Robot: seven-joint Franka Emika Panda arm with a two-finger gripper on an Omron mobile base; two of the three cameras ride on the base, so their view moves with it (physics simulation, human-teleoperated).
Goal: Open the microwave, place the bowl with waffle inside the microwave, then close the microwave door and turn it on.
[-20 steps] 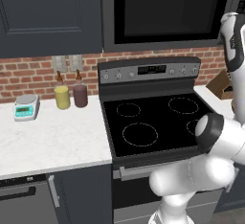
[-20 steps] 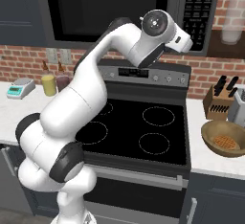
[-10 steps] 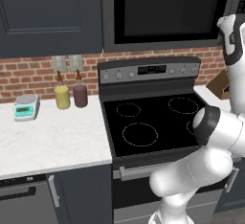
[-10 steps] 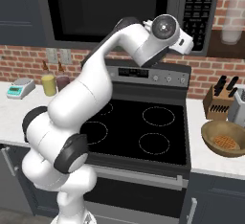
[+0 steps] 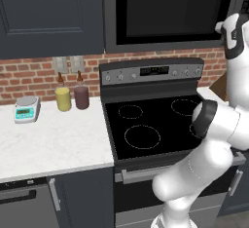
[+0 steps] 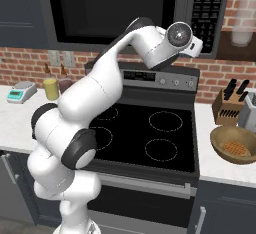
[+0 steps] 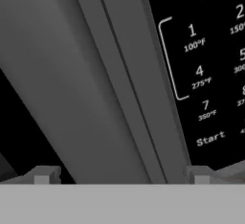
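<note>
– Grey door frame fills the gap between the fingertips point(image 7: 41, 175). What has changed over the last second?
– Only the arm. The hand has crept forward toward the microwave point(image 6: 125, 8) above the stove point(image 5: 146, 124), and the gripper point(image 7: 120, 176) now faces the seam between the microwave door point(image 6: 110, 13) and the button panel point(image 6: 205, 8). Pincer spread as wide as it goes, nothing in it.
– Meaning for the task?
– Judged: still step one. The door is shut, and the hand appears to be lining up on its right edge to pull it open.
– Surface, left to right?
– White marble counter point(image 5: 48, 144) left of the stove: scale point(image 5: 26, 109), yellow bottle point(image 5: 62, 98), dark bottle point(image 5: 81, 95), all unmoved. Brick wall point(image 5: 29, 78) behind. Stove burners bare. Right of the stove: knife block point(image 6: 227, 105), and in front of it the bowl point(image 6: 219, 145) with waffle point(image 6: 235, 149), untouched, well apart from the gripper.
</note>
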